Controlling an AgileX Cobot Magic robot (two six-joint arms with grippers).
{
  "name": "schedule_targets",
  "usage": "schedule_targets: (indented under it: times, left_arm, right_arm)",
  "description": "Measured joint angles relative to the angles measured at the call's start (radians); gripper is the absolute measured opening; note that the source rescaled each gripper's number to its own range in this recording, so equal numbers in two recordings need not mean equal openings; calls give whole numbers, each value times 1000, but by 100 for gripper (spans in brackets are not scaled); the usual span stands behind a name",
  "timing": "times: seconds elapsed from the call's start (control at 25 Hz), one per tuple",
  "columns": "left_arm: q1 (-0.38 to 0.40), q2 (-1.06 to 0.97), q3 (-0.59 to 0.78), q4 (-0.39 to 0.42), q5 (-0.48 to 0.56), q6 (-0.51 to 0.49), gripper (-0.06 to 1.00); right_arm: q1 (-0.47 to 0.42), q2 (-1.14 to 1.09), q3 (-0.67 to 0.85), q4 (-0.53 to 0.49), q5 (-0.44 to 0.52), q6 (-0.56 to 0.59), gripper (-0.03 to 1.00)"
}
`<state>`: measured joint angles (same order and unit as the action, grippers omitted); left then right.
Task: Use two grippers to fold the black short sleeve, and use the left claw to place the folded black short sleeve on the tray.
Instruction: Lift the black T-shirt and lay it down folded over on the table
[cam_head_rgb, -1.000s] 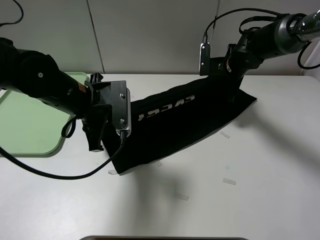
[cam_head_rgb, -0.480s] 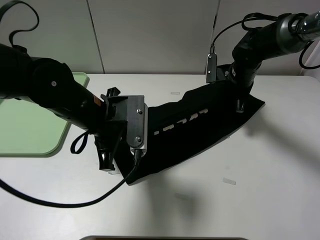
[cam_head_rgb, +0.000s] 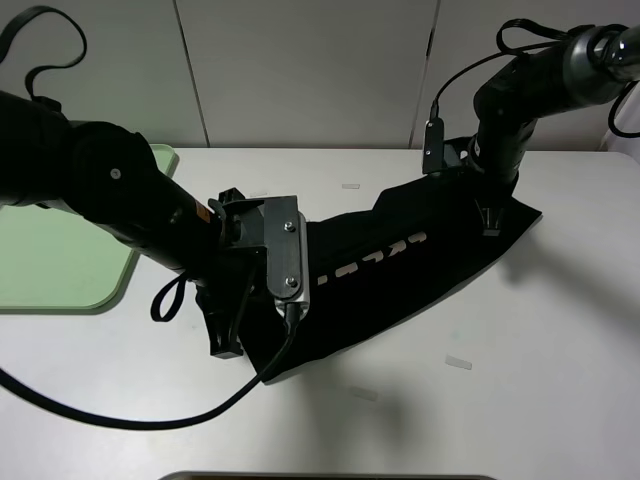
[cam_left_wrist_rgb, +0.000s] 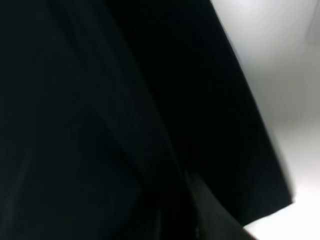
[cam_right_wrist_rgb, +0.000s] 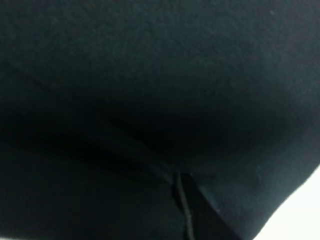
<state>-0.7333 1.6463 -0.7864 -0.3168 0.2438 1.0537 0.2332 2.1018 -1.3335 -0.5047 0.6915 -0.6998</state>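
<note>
Over the last second both arms had carried the shirt (cam_head_rgb: 400, 275) to the right and toward the near side of the desk (cam_head_rgb: 530, 390). The left pincer (cam_head_rgb: 224, 338), which had been just beside the tray (cam_head_rgb: 60, 270), now stood well apart from it. The right pincer (cam_head_rgb: 489, 218) had moved further to the right and toward the near side. The lettering (cam_head_rgb: 380, 256) had travelled with the cloth.

Both pincers were closed on the shirt, one at each end, and the cloth was stretched between them as a narrow band. The wrist views showed little but black fabric, so the pinch itself was hard to make out. The taut band and the clamped jaws argued for a firm hold at both ends.

This looked like the fold in progress, not the placing. The shirt was being drawn away from the tray, which lay bare on the left, so the hand-off to the left pincer alone seemed to be some way off.

The shirt hung over the middle of the desk, its lower edge low over the surface, perhaps brushing it. Its long axis ran on a diagonal, from the left pincer at the near left up to the right pincer at the far right. The lettering ran along that same line. Which end was collar and which was hem could not be told.
</note>
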Motion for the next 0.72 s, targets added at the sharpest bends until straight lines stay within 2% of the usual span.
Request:
schedule_targets:
  times: [0.12,0.2,0.28,0.36,0.4,0.48,0.6,0.72]
  left_arm:
    - [0,-2,12,-54,116,2,15]
    - [0,-1,23,-81,160,14,34]
    - [0,-1,23,-105,160,21,53]
    - [0,-1,23,-114,156,25,67]
    - [0,-2,23,-115,151,25,71]
    - [0,-2,23,-116,147,26,75]
    - [0,-2,23,-118,128,27,76]
    - [0,-4,23,-118,92,28,77]
  right_arm:
    - [-42,0,35,-49,10,-46,1]
    - [-78,0,49,-85,28,-61,11]
    - [-94,0,53,-94,29,-66,34]
    - [-94,0,53,-94,17,-64,68]
    - [-94,0,53,-94,2,-60,81]
    - [-94,0,53,-94,-30,-37,93]
    - [-92,0,53,-92,-54,1,98]
    - [-91,-19,53,-91,-57,13,100]
